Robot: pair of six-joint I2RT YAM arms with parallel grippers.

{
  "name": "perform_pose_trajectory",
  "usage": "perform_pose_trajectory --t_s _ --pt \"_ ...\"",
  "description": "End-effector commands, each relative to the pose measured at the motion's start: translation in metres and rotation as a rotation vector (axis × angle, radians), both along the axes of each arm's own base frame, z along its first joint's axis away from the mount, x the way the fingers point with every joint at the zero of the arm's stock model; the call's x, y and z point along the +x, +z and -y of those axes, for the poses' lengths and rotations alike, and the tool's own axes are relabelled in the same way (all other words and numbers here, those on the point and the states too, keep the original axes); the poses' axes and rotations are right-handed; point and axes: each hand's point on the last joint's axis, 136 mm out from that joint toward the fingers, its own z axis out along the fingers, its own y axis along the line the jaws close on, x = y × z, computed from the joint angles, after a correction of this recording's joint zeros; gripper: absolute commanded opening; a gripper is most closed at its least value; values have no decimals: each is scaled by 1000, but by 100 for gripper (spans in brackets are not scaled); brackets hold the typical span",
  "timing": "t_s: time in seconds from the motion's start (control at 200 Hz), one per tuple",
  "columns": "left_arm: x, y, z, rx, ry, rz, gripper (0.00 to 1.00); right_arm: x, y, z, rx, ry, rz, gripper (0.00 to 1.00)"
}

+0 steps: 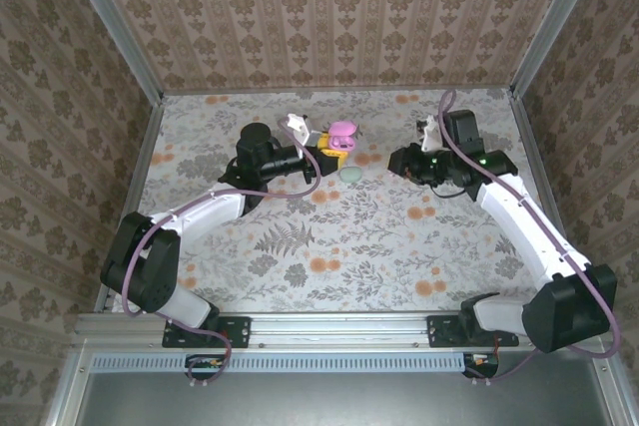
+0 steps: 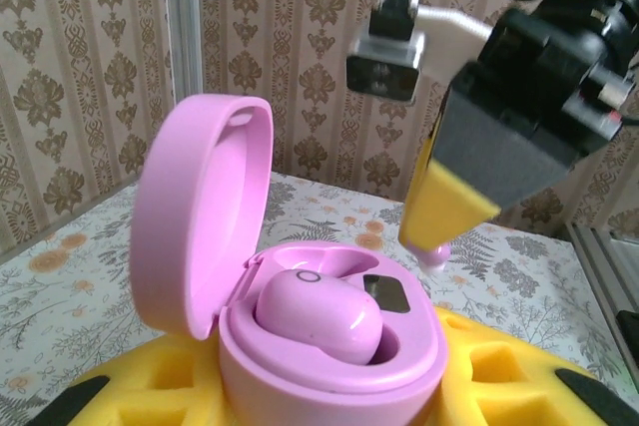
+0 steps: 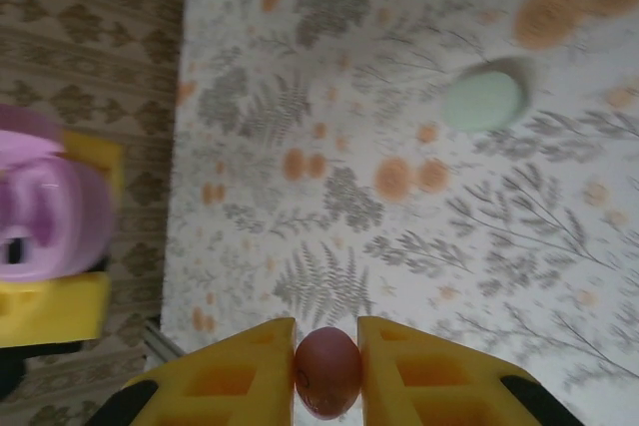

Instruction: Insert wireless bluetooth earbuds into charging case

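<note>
1. Toward the far middle of the bench [image 1: 399, 246], the left pincer [image 1: 334, 147] is closed on the pink charging case [image 2: 329, 356], yellow pads pressed to its sides.
2. The case's lid [image 2: 200, 216] stands hinged open, and one pink seated earbud [image 2: 318, 314] lies in a well inside.
3. The right pincer [image 3: 326, 338] is nearly closed, gripping a second earbud [image 3: 326, 374] between its yellow fingers, near the case but apart from it.
4. A pale green oval object [image 3: 484, 99] lies on the bench between the two pincers.
</note>
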Motion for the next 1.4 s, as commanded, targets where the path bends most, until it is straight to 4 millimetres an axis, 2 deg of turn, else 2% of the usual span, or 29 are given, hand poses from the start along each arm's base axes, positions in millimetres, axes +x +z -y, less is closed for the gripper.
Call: perform_pose_trajectory --t_s 0.0,0.185,0.46,0.915,1.395 --pt "-1 4 1 -15 -35 0 30 -1 43 -17 92 64 93 24" --pt "-5 5 3 -17 -64 4 30 -2 68 -33 114 130 177 24" --pt "-9 6 5 -18 -98 4 30 -3 82 -58 130 218 222 24" --pt "-15 16 8 -33 -135 9 30 2 80 -72 134 261 226 24" --pt "-15 16 8 -27 -130 9 30 8 79 -73 130 250 229 23"
